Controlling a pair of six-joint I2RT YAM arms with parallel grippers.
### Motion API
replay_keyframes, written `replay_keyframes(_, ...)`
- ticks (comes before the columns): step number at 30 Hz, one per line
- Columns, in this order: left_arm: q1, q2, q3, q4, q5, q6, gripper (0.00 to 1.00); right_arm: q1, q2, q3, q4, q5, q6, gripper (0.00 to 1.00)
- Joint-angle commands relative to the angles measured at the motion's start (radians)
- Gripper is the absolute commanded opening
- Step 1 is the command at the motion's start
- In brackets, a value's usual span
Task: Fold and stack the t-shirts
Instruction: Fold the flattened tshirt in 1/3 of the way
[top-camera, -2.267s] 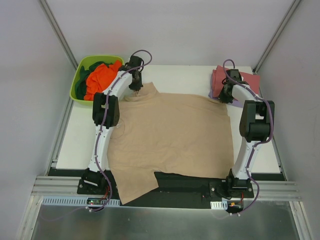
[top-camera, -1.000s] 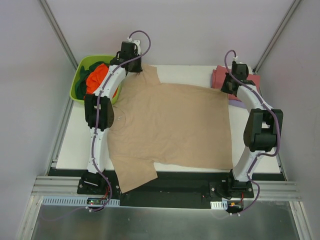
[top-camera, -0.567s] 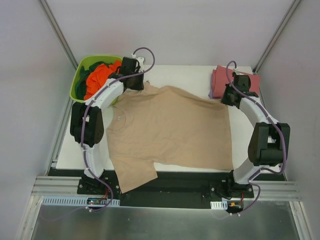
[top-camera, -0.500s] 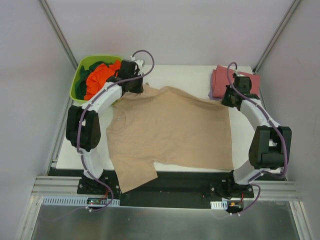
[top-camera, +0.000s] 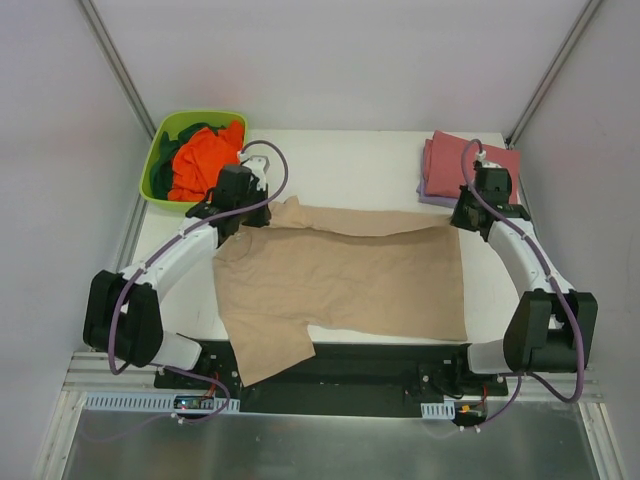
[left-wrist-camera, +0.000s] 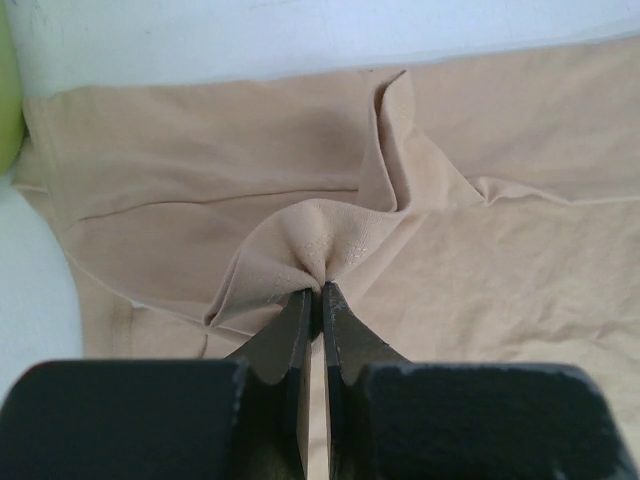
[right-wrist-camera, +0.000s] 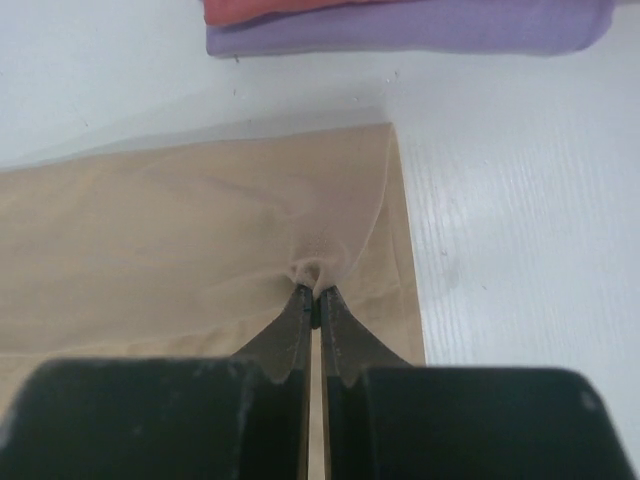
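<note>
A tan-beige t-shirt (top-camera: 340, 280) lies across the white table, its far part folded toward me over the rest. My left gripper (top-camera: 236, 205) is shut on a pinch of the tan cloth (left-wrist-camera: 318, 262) at the fold's left end. My right gripper (top-camera: 468, 215) is shut on a pinch of the same shirt (right-wrist-camera: 318, 268) at its far right corner. A folded dusty red shirt (top-camera: 450, 158) lies on a folded lavender shirt (right-wrist-camera: 420, 28) at the back right. A bright orange shirt (top-camera: 200, 160) and a dark green shirt (top-camera: 165, 180) sit in the tub.
A lime-green plastic tub (top-camera: 160, 150) stands at the back left corner. The tan shirt's near left sleeve (top-camera: 265, 355) hangs over the table's front edge onto the black base rail. Grey walls close in on both sides.
Both grippers have drawn the tan shirt's far edge toward me, folding the far part over the near part. Both arms have pulled back from the table's far side.
</note>
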Motion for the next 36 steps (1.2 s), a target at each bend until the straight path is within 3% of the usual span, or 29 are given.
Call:
replay_keyframes(1, -0.026, -0.101, -0.087, 0.069, 0.012, -0.033, 0.0, -0.004, -0.051, -0.008, -0.038, 0.051, -0.031, 0.0)
replay_keyframes(13, -0.035, -0.202, -0.245, 0.083, -0.022, -0.059, 0.0, -0.01, -0.053, -0.023, -0.071, 0.062, -0.037, 0.0)
replay_keyframes(21, -0.037, -0.192, -0.285, 0.087, 0.035, -0.059, 0.0, -0.01, -0.039, -0.065, -0.063, 0.06, -0.022, 0.01)
replay_keyframes(23, -0.038, -0.182, -0.297, 0.087, 0.041, -0.074, 0.11, -0.009, -0.033, -0.08, -0.066, 0.069, -0.003, 0.01)
replay_keyframes(26, -0.038, -0.21, -0.331, 0.087, 0.014, -0.125, 0.1, -0.009, -0.048, -0.121, -0.106, 0.073, 0.075, 0.08)
replay_keyframes(27, -0.038, -0.228, -0.352, 0.086, -0.003, -0.145, 0.17, -0.01, -0.068, -0.147, -0.112, 0.065, 0.096, 0.09)
replay_keyframes(28, -0.038, -0.257, -0.366, 0.086, -0.015, -0.162, 0.24, -0.009, -0.091, -0.183, -0.111, 0.076, 0.116, 0.13)
replay_keyframes(29, -0.038, -0.286, -0.381, 0.077, -0.019, -0.18, 0.29, -0.009, -0.115, -0.218, -0.124, 0.098, 0.13, 0.22)
replay_keyframes(30, -0.038, -0.316, -0.39, 0.061, -0.022, -0.192, 0.38, -0.009, -0.138, -0.227, -0.135, 0.117, 0.138, 0.43)
replay_keyframes(31, -0.038, -0.346, -0.395, 0.044, -0.025, -0.209, 0.49, -0.009, -0.157, -0.235, -0.159, 0.141, 0.143, 0.56)
replay_keyframes(33, -0.038, -0.409, -0.397, 0.029, -0.008, -0.234, 0.64, -0.009, -0.203, -0.228, -0.204, 0.166, 0.144, 0.72)
replay_keyframes(35, -0.038, -0.46, -0.391, 0.032, 0.023, -0.26, 0.86, -0.009, -0.256, -0.215, -0.221, 0.157, 0.138, 0.94)
replay_keyframes(36, -0.04, -0.475, -0.378, 0.036, 0.043, -0.266, 0.95, -0.01, -0.278, -0.212, -0.213, 0.131, 0.124, 0.96)
